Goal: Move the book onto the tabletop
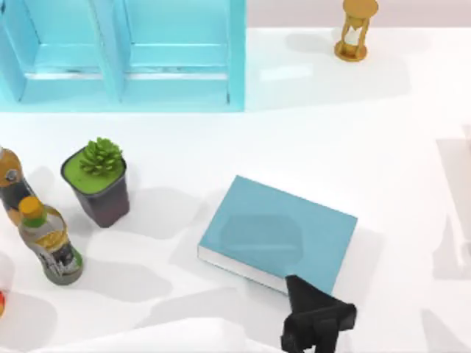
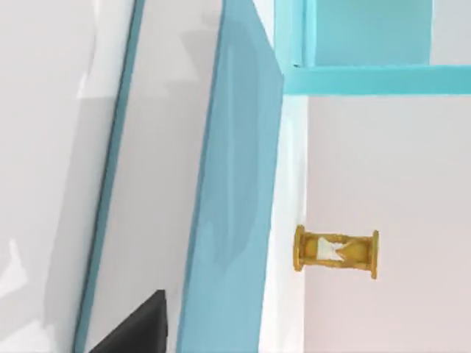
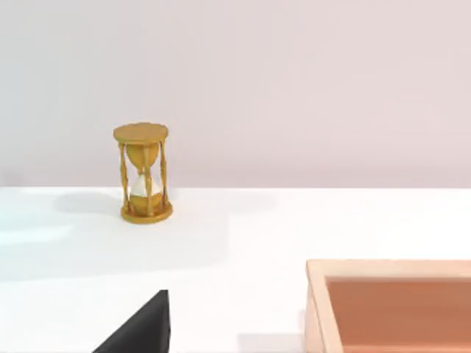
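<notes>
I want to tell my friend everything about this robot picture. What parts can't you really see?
- Left gripper, top view: cut by the bottom edge, so its grip on the book is unclear.
- Leftmost bottle, top view: cut by the left edge.
- Wooden box, right wrist view: cut by the picture's edge.

A rendered, staged tabletop scene with homely props: a glossy white counter (image 1: 331, 132) against a blank pale wall, a light-blue cabinet (image 1: 125, 55) along its far edge, a golden hourglass (image 1: 355, 29) toward the far right corner, a potted succulent (image 1: 99, 180) and bottles (image 1: 48, 239) at the left edge.
</notes>
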